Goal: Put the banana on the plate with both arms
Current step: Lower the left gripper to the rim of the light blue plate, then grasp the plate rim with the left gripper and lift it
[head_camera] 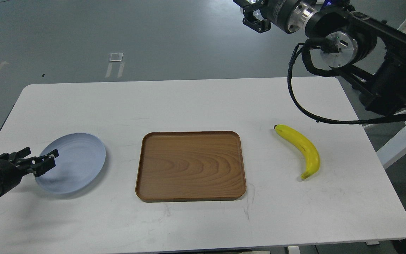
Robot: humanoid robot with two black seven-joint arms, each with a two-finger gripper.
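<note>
The yellow banana lies on the white table at the right, its dark tip pointing to the back left. The pale blue-grey plate lies flat at the left. My left gripper is low at the plate's left rim with its fingers spread, open and holding nothing. My right gripper is high above and beyond the table's far edge, partly cut off by the top of the view. Its fingers stand apart and empty, far from the banana.
A rectangular brown wooden tray lies between the plate and the banana. The white table has its right edge close to the banana. My right arm and its looping cable hang over the back right corner.
</note>
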